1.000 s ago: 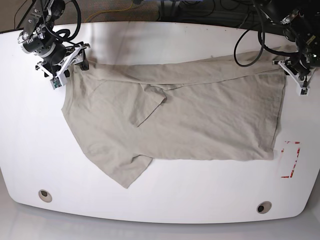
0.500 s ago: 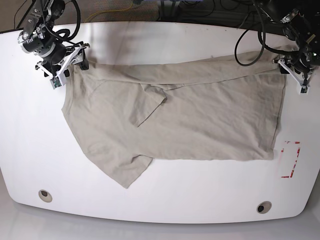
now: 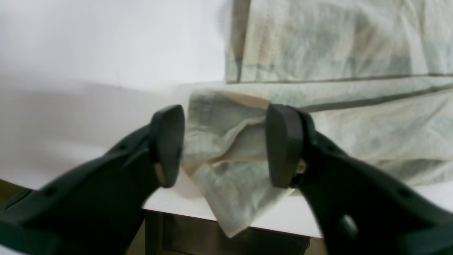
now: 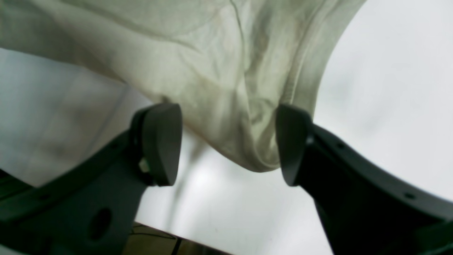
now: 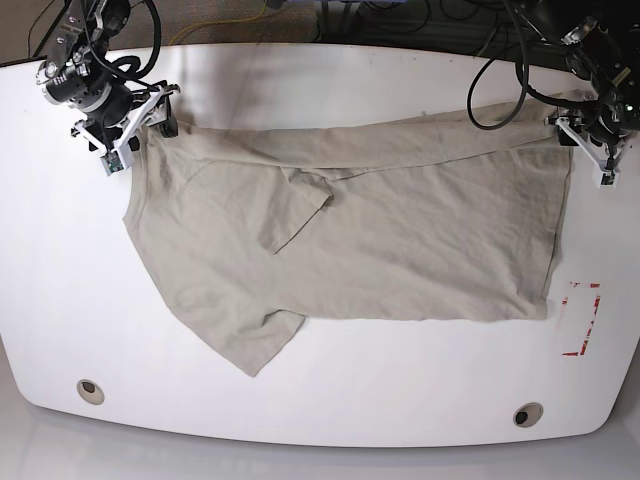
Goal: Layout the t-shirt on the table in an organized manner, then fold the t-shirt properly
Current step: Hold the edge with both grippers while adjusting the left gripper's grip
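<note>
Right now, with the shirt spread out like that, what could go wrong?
1. A corner of the thin beige-khaki t-shirt hangs over the edge of the glossy white table between the open left end effector, so the cloth may slip off.
2. One sleeve lies folded over the body; folding now could lock that crease in.
3. The right end effector is open around bunched fabric, which may snag when the arm moves.

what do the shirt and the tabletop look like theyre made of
The t-shirt looks like thin woven or knit fabric, likely cotton, matte beige-khaki: it creases, wrinkles, and droops limply over the table edge in the left wrist view. The table looks like a hard, smooth white surface, maybe laminate or painted board, with a glossy finish: it shows soft reflections and glare. Exact materials cannot be confirmed.
</note>
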